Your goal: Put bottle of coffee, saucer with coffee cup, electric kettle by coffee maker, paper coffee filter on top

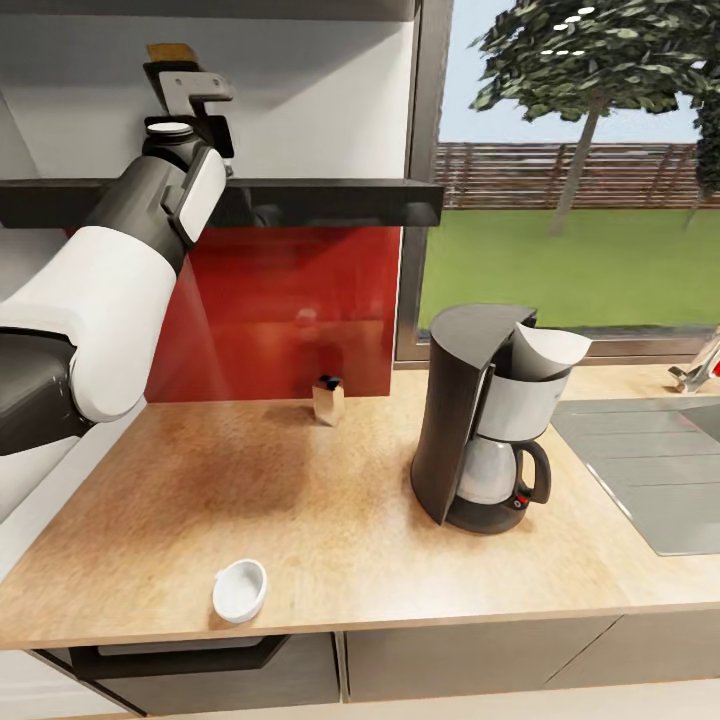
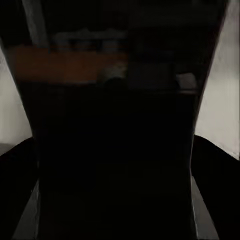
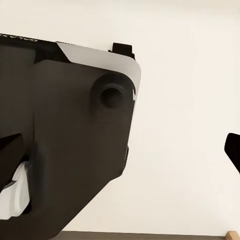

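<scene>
My left arm reaches up to the dark kitchen shelf (image 1: 330, 200). There my left gripper (image 1: 195, 95) is closed around the bottle of coffee (image 2: 115, 125), whose brownish-gold cap (image 1: 170, 50) sticks up above the fingers. In the left wrist view the black bottle spans the whole gap between both fingers. The coffee maker (image 1: 480, 430) stands on the countertop (image 1: 250, 480) at centre right, with the white paper coffee filter (image 1: 547, 350) on top. The white coffee cup (image 1: 240, 590) sits near the counter's front edge. My right gripper (image 3: 120, 150) is open, facing a white wall. The saucer and kettle are out of view.
A small brown box with a dark top (image 1: 328, 400) stands by the red backsplash (image 1: 290, 300). A grey sink panel (image 1: 650, 470) lies right of the coffee maker, with a tap (image 1: 700, 370) behind it. A window is at the back right.
</scene>
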Controlling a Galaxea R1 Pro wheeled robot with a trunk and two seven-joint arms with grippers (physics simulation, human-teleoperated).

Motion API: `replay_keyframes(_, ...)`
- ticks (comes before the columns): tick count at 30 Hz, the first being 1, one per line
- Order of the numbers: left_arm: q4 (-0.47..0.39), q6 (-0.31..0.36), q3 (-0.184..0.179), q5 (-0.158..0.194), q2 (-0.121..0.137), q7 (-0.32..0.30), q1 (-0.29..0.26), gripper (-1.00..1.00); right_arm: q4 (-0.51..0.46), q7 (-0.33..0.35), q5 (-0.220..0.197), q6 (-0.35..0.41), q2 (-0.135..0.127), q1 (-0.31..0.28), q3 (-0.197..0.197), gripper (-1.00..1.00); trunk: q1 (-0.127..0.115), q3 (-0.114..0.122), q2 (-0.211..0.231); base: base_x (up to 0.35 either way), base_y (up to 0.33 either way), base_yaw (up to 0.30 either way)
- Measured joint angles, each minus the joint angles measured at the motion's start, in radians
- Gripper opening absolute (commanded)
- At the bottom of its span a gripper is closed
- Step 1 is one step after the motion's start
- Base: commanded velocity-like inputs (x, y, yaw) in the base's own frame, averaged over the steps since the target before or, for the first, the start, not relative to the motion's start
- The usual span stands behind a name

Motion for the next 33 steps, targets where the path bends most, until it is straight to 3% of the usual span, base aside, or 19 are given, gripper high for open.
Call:
replay_keyframes(26, -0.004, -0.002, -0.004, -0.001, 0.0, 0.002, 0.0, -1.0, 0.0, 0.0, 0.0, 0.0, 0.0, 0.0, 0.0, 1.0, 0.0, 0.0, 0.0, 0.0, 0.0, -0.001)
replay_keyframes(33, -0.004, -0.001, -0.003, 0.0, -0.002, 0.002, 0.0, -1.0, -0.001, 0.0, -0.001, 0.0, 0.0, 0.0, 0.0, 1.0, 0.0, 0.0, 0.0, 0.0, 0.0, -0.19)
